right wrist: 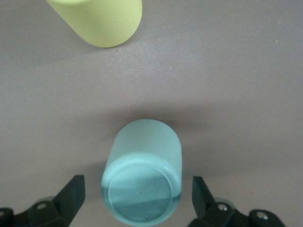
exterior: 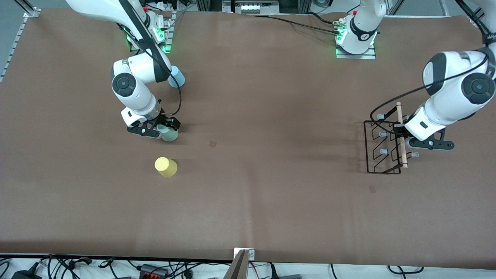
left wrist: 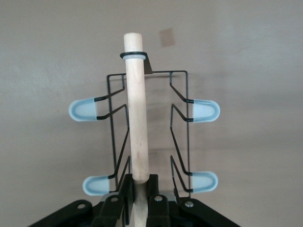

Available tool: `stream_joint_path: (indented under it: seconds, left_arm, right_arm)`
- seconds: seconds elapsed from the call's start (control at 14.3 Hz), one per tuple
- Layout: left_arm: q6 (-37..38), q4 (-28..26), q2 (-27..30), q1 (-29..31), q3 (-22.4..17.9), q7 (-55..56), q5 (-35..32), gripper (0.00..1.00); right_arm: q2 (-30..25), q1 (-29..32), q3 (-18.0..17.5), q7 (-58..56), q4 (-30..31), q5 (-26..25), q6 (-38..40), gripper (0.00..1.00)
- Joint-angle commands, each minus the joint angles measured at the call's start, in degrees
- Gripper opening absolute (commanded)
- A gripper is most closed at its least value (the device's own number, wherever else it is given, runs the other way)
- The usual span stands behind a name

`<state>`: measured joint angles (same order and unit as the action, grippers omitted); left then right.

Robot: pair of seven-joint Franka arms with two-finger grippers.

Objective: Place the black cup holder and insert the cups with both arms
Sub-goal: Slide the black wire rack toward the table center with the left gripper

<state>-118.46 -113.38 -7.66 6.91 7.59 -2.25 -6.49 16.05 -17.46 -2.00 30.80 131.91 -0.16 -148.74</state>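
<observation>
The left tool [left wrist: 138, 201] is clamped on the rack's [exterior: 381, 147] wooden handle [left wrist: 136, 113] to move it into place, while the right tool [right wrist: 137, 196], fingers apart, straddles the mint cup [right wrist: 143, 177] for gripping, the yellow cup [exterior: 166, 167] standing just past it.

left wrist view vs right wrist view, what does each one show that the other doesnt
Only the left wrist view shows the black cup holder, with its wooden handle clamped in the shut left gripper and four pale-tipped pegs sticking out sideways.

Only the right wrist view shows the mint green cup standing upside down between the open fingers of the right gripper, not yet gripped, with the yellow cup nearby.

Both show the brown table underneath and the black fingers of their own gripper.
</observation>
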Motion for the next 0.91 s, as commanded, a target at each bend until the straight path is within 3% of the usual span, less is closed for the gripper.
stream_joint_path:
  seconds: [0.0, 0.42, 0.49, 0.7, 0.84]
  left_arm:
    - [8.94, 8.85, 0.98, -0.31, 6.18, 4.51, -0.28, 0.01]
    - [9.04, 16.6, -3.58, -1.89, 20.16, 20.76, -0.19, 0.01]
    - [9.04, 18.18, -5.33, -3.98, 20.79, 24.8, -0.19, 0.01]
    - [8.78, 22.76, -10.87, -10.57, 20.8, 33.51, -0.71, 0.01]
    - [8.43, 25.65, -14.65, -14.88, 20.71, 39.75, -0.89, 0.01]
  right_arm:
    - [0.03, -0.38, 0.5, 0.58, 0.72, 0.16, -1.64, 1.0]
    - [0.12, -0.38, 0.5, 0.58, 0.72, 0.25, -1.73, 1.0]
    - [0.21, -0.38, 0.5, 0.58, 0.72, 0.25, -1.73, 0.94]
    - [0.12, -0.2, 0.5, 0.67, 0.72, 0.25, -1.12, 0.36]
    - [-0.14, -0.2, 0.5, 0.67, 0.55, 0.25, -1.03, 0.19]
